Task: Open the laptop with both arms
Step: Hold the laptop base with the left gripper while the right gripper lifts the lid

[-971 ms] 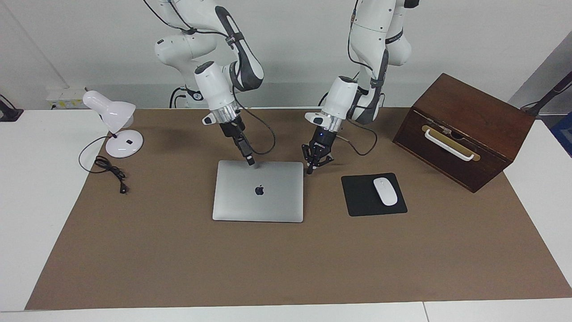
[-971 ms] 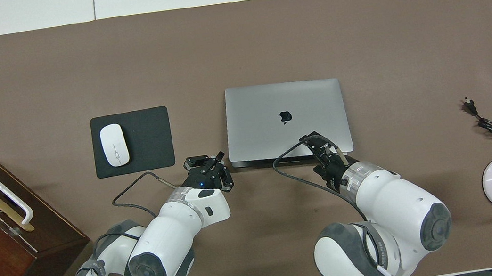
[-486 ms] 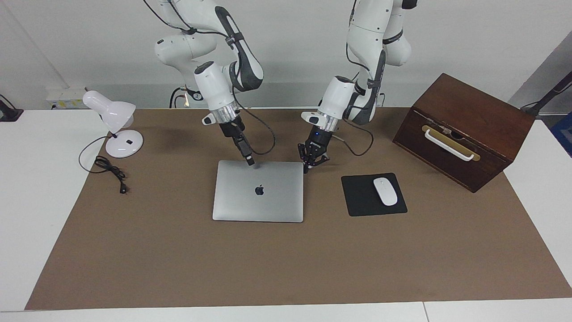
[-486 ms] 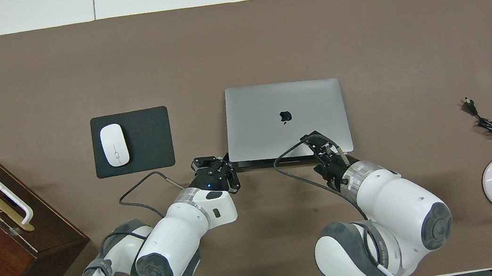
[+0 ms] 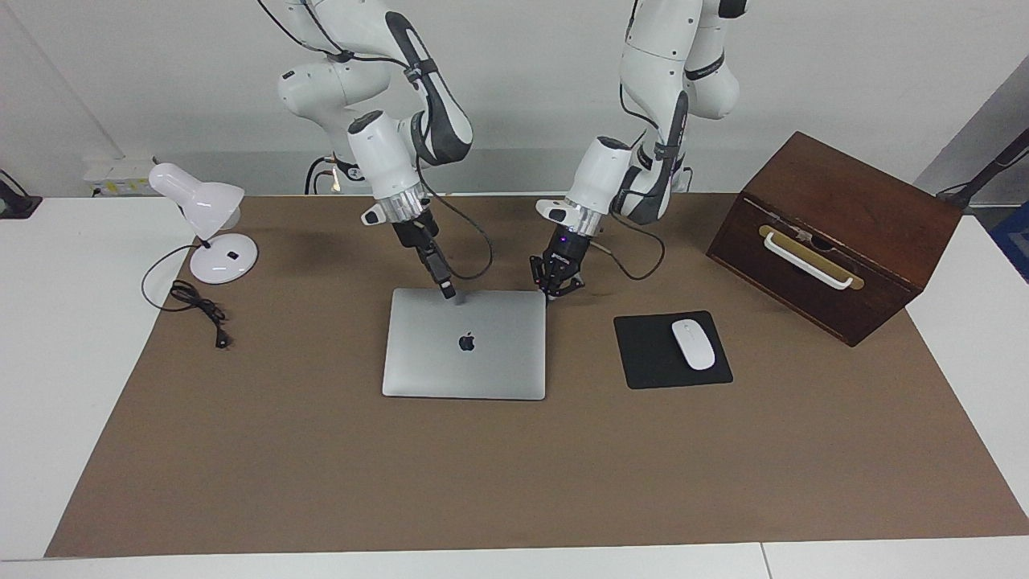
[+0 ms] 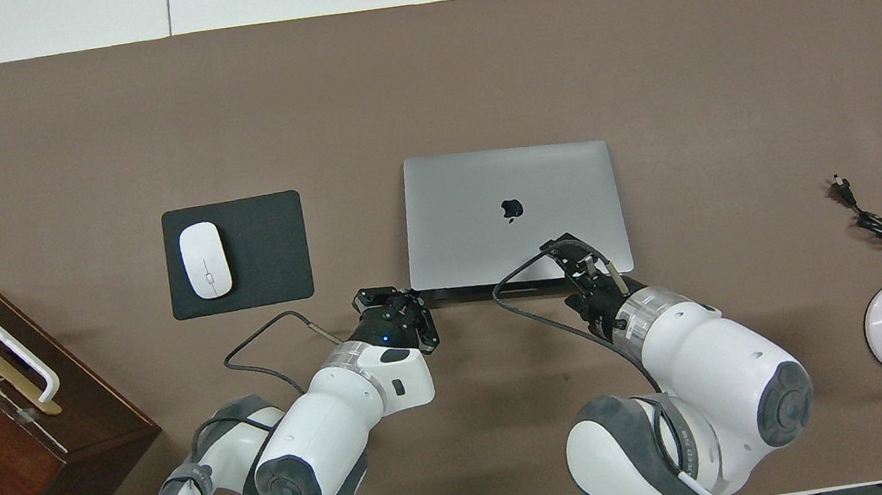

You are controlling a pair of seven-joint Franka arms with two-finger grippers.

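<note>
Laptop [image 5: 465, 344] lies with its lid slightly open on the brown mat [image 5: 514, 466], mid-table, logo up, beside the black mouse pad [image 5: 672, 350] that carries the white mouse [image 5: 692, 344].

Change over the last second: your left gripper [image 5: 552, 295] has slid along the edge of the laptop nearest the robots, from just off the corner toward the mouse pad to right at that corner. Its fingertips are pinched together, holding nothing. The right gripper [image 5: 451, 293] has not shifted; it still hovers above the lid close to that same edge, roughly a third of the way along from the lamp-side corner. I cannot tell how its fingers are set.

Reading: lid already slightly raised, gap visible. The left tip looks to be lining up to catch the lid lip, while the right just hovers over the machine. This is a judgement only.

Pose: both arms lean down steeply from their bases, wrists angled toward the laptop, cables looping clear. Desk lamp [image 5: 205, 225] and wooden box [image 5: 836, 233] sit well apart at the two ends.
</note>
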